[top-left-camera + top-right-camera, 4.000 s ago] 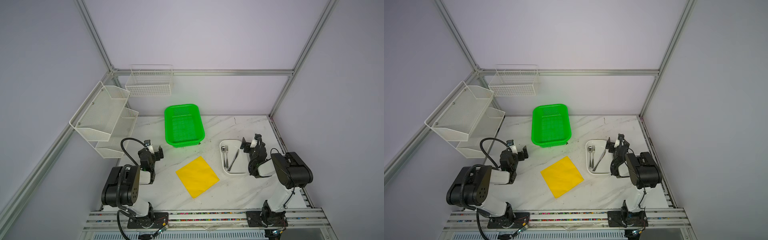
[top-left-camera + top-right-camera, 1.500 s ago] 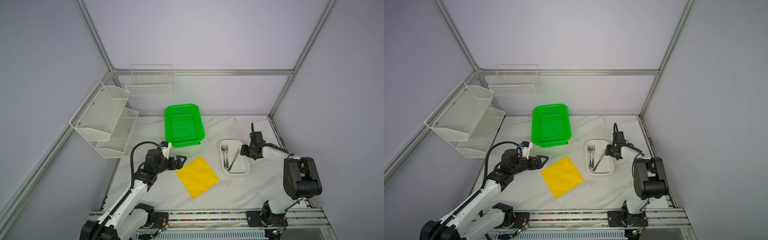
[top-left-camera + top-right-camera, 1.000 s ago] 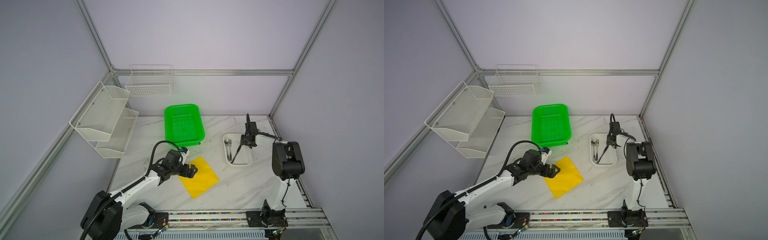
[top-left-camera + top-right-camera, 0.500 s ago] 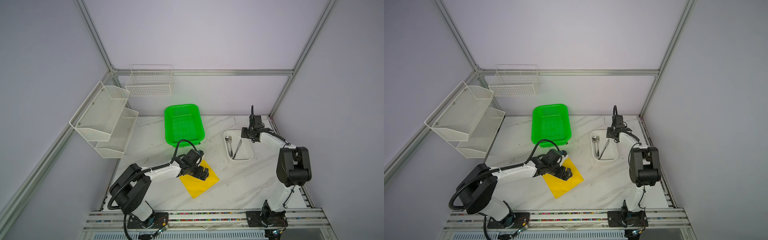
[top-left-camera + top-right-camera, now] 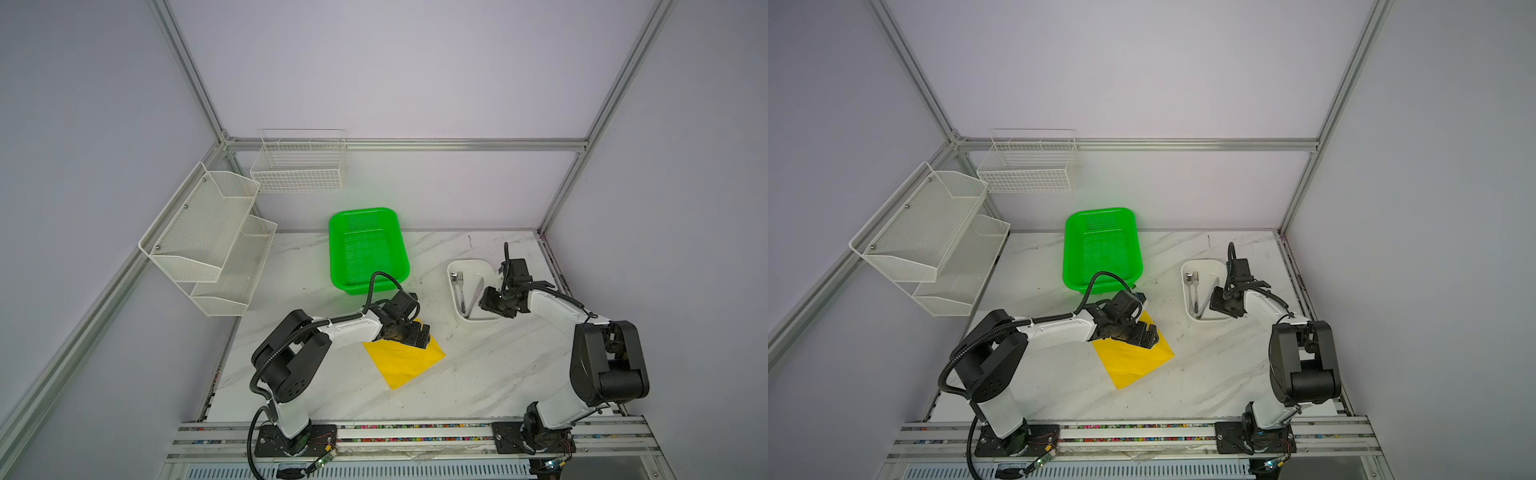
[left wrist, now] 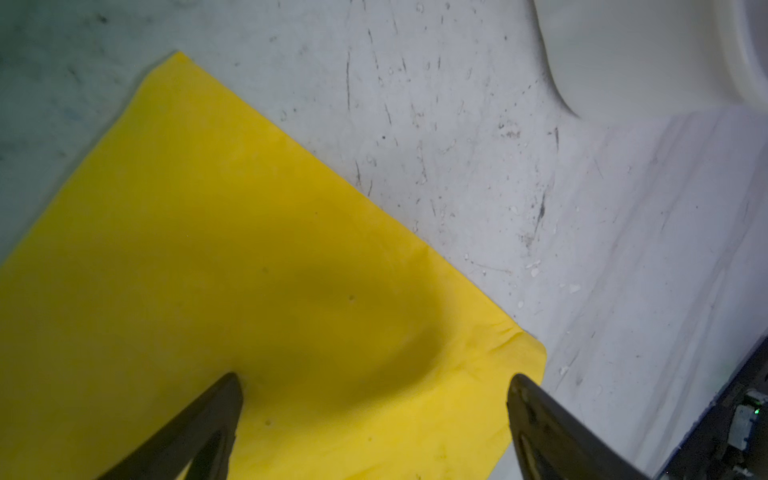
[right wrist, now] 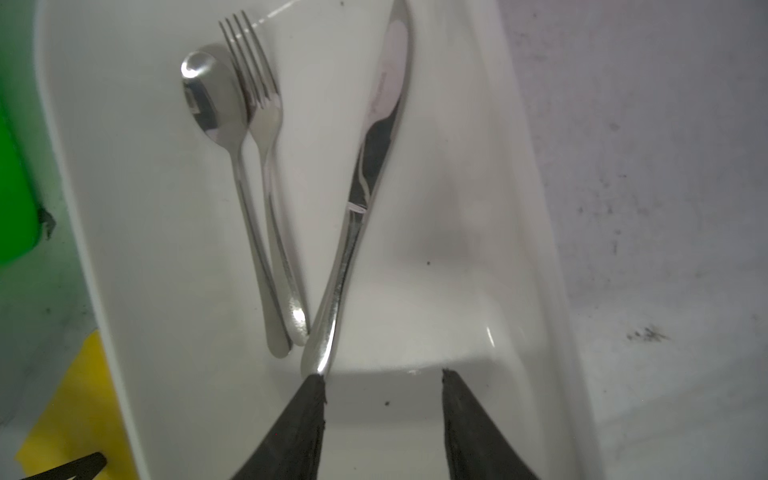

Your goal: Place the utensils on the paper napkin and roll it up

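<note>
Right end effector (image 7: 381, 374) drew back to knife (image 7: 376, 137) handle; blade points rearward.

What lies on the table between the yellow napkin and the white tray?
Nothing: only bare, scuffed table separates the paper napkin from the white tray, as both top views show.

**Two high views, two wrist views**

Both top views look steeply down from above the near edge onto the whole counter (image 5: 478, 374), almost alike, shifted slightly sideways. The left wrist view sits close over the paper napkin (image 6: 208, 249), with the left pincer (image 6: 374, 376) at its lower edge. The right wrist view looks close into the white tray (image 7: 436, 291), with the right pincer (image 7: 381, 374) at the bottom. Both top views also show napkin and tray.
</note>
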